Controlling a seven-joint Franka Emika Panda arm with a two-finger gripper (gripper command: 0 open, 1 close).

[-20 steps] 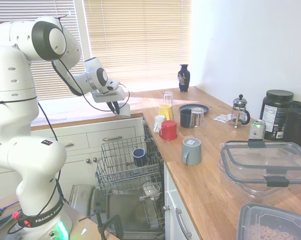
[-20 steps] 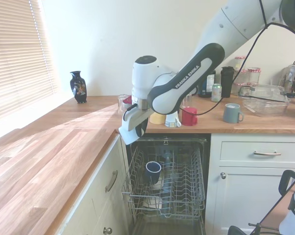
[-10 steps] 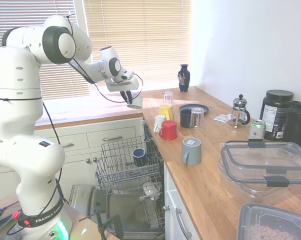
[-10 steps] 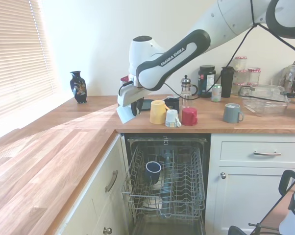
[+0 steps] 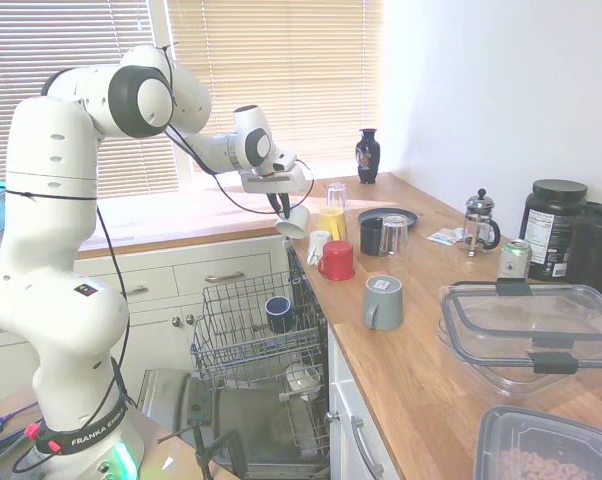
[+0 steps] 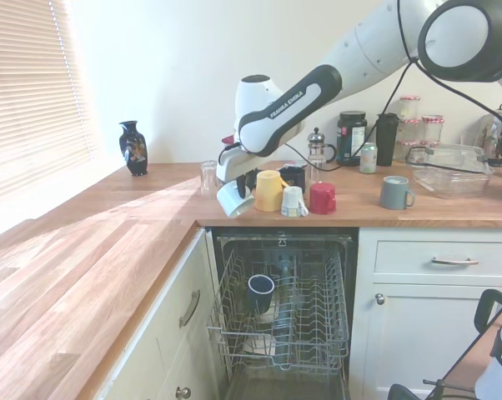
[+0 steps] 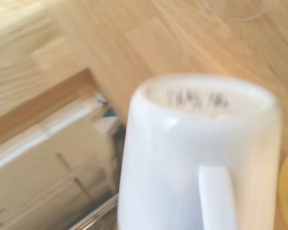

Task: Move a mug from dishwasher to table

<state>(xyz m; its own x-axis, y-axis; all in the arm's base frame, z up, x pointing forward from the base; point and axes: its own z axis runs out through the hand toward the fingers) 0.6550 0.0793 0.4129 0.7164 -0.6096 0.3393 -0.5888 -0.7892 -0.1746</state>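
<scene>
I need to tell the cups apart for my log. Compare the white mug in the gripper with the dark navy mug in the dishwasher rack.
The white mug hangs tilted in the gripper above the table edge; the navy mug stands upright in the dishwasher rack. The white mug is pale all over; the navy mug is dark, with a lighter inside. Both look similar in size.
</scene>
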